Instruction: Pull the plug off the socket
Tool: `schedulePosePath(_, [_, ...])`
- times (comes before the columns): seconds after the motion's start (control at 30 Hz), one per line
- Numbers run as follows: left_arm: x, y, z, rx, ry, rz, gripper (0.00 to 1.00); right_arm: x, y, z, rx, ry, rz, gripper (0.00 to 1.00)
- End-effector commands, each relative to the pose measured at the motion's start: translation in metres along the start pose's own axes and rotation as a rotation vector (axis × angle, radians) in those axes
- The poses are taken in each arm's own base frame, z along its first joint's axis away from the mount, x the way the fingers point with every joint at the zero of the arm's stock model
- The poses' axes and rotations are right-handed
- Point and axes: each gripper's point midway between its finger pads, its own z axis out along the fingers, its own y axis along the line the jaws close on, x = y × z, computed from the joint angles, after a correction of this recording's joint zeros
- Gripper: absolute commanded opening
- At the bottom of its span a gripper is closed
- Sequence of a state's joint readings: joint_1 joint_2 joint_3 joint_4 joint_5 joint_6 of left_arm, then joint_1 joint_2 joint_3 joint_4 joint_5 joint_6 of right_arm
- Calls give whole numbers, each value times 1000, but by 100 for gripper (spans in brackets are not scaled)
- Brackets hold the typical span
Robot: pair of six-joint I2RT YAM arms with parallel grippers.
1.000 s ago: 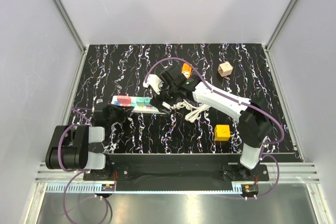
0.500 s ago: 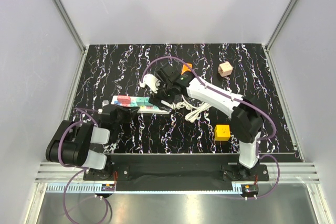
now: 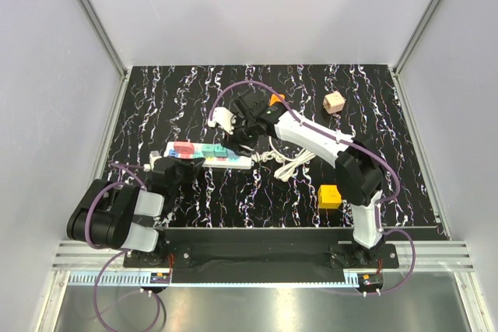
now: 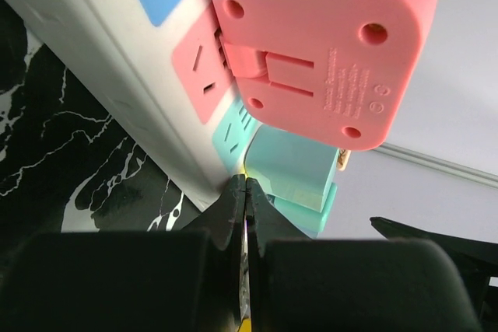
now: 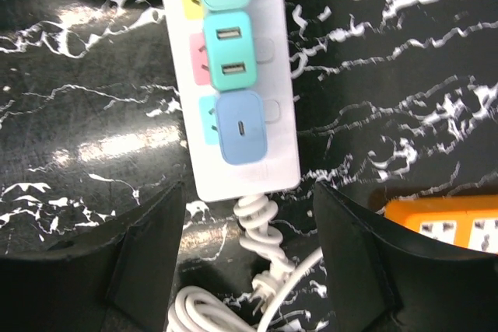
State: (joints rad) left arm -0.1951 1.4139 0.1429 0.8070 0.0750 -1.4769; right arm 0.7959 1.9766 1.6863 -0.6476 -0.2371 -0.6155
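The socket, a long white power strip (image 3: 208,157), lies across the near left of the table, its coiled white cord (image 3: 284,162) to its right. In the right wrist view the strip (image 5: 276,75) carries a blue plug (image 5: 242,126) nearest the cord (image 5: 261,227), then a teal USB plug (image 5: 228,50). My right gripper (image 5: 249,270) is open, its fingers either side of the strip's cord end, touching nothing. My left gripper (image 4: 245,186) is shut and empty, its tip against the strip's side (image 4: 101,75) beside a teal plug (image 4: 292,172) and a large pink plug (image 4: 327,44).
An orange power strip (image 5: 443,219) lies just beyond the right finger and is mostly hidden under the right arm from above (image 3: 276,100). A yellow cube (image 3: 329,196) sits near the front right and a tan cube (image 3: 334,102) at the back right.
My right gripper has shifted a little left and back over the strip's cord end. My left gripper has edged right to touch the strip's near side.
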Motion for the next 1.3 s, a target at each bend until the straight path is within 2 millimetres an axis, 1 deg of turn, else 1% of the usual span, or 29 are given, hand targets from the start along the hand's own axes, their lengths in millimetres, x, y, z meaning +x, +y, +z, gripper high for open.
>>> schedulePosePath(0.0, [-4,15,0,-41,-46,24,0,-27,-5,7,-23,-98,-67,72])
schedulePosePath(0.03, [-2,18,0,-49,-43,26,0,-25,-6,12,-24,-89,-64,71])
schedulePosePath(0.07, [-2,20,0,-57,-46,24,0,-24,-7,14,-21,-87,-64,67])
schedulePosePath(0.1, [-4,24,1,-69,-62,17,0,-24,-8,15,-22,-88,-68,66])
schedulePosePath(0.3, [-1,27,2,-42,-64,-8,0,-22,-1,24,-61,-97,-84,66])
schedulePosePath(0.43, [2,33,4,-29,-62,-23,0,-17,3,33,-84,-91,-77,66])
schedulePosePath(0.47, [2,35,5,-31,-62,-29,0,-19,2,34,-83,-94,-75,66])
schedulePosePath(0.5, [3,39,4,-37,-60,-30,0,-17,4,39,-92,-87,-63,66])
schedulePosePath(0.53, [1,31,4,5,-67,-32,0,-17,4,40,-95,-87,-58,65])
schedulePosePath(0.57, [1,40,5,-13,-71,-30,0,-17,5,42,-98,-87,-54,65])
schedulePosePath(0.6, [1,42,3,-10,-71,-34,0,-15,7,46,-105,-81,-47,63])
schedulePosePath(0.63, [1,36,3,23,-71,-34,0,-13,8,49,-109,-75,-46,61])
schedulePosePath(0.67, [2,43,5,4,-67,-37,0,-12,8,51,-105,-74,-47,59])
schedulePosePath(0.7, [3,39,4,32,-64,-39,0,-9,7,54,-93,-63,-43,58])
schedulePosePath(0.77, [2,40,4,37,-65,-49,0,-9,5,57,-76,-67,-41,54])
schedulePosePath(0.8, [1,45,3,30,-72,-53,0,-10,4,58,-65,-69,-35,53])
schedulePosePath(0.83, [1,46,3,30,-77,-56,0,-13,2,58,-55,-81,-39,50])
schedulePosePath(0.87, [0,45,4,33,-80,-62,0,-13,2,59,-48,-82,-38,50])
schedulePosePath(0.9, [1,40,3,56,-76,-62,0,-16,1,58,-38,-91,-35,49])
schedulePosePath(0.93, [2,46,-2,40,-71,-61,0,-19,2,58,-33,-97,-36,48])
schedulePosePath(1.07, [3,51,-6,22,-75,-59,0,-24,4,62,-33,-113,-38,45])
schedulePosePath(1.17, [3,55,-10,10,-76,-68,0,-23,8,65,-41,-106,-34,43])
schedulePosePath(1.27, [5,55,-10,11,-68,-64,0,-18,12,65,-46,-96,-28,41])
